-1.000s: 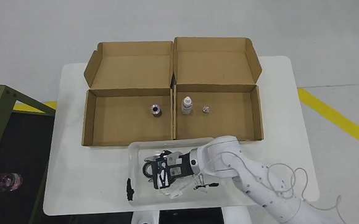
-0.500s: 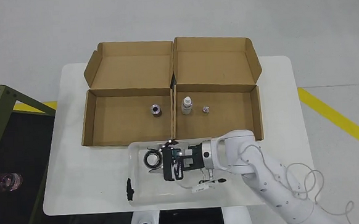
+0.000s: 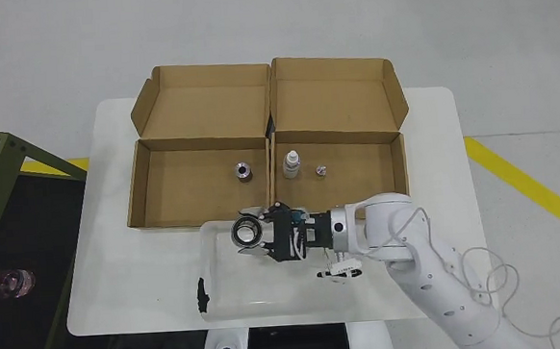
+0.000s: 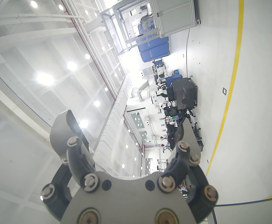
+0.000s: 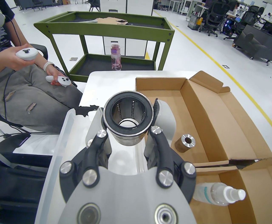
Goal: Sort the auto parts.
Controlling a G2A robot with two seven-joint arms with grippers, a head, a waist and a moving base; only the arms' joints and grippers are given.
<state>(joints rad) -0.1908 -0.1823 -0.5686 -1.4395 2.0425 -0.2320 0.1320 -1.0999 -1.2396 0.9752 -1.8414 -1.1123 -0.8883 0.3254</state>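
Steel bearing (image 5: 128, 118), black-rimmed: gripped at its sides by the right pincer (image 3: 252, 234), held over the far edge of the white tray (image 3: 219, 279), near the left cardboard box (image 3: 180, 190). Left pincer (image 4: 124, 122): spread wide, holding nothing.

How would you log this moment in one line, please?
right fingers: shut on bearing, over tray | left fingers: open, empty | left box: bushing | right box: bottle, small part
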